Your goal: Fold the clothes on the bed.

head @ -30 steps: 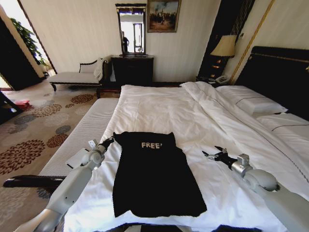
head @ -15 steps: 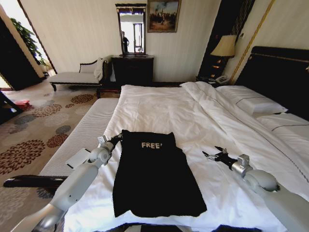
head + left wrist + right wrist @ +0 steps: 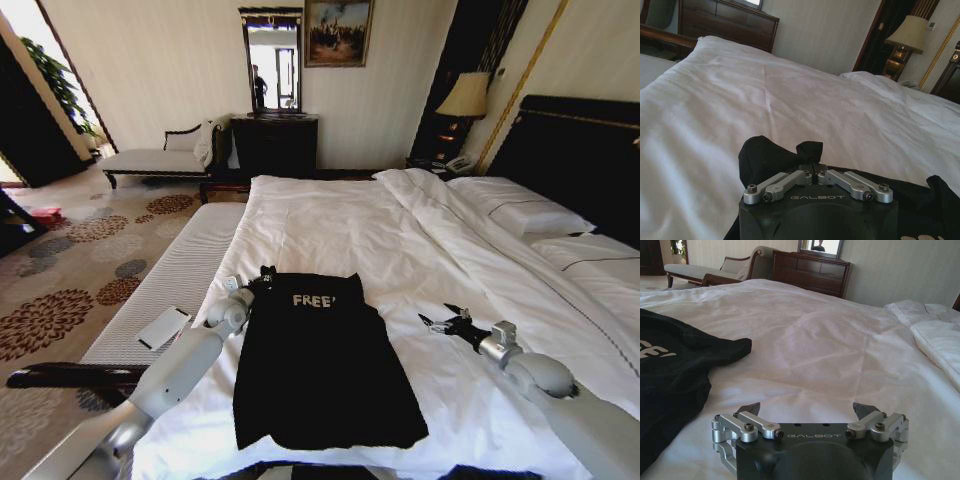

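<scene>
T-shirt lay flat on the bed, near its foot, "FREE!" print facing up. Left gripper was clenched on the shirt's left shoulder corner, fabric bunched between its fingers. Right gripper sat spread wide and holding nothing, low over the duvet just right of the shirt.

Both my arms reach forward, one clamped, one spread.

My silver-linked black left gripper is pinched closed on the bunched corner of black cloth; my matching right gripper rests low with fingers parted wide.
</scene>
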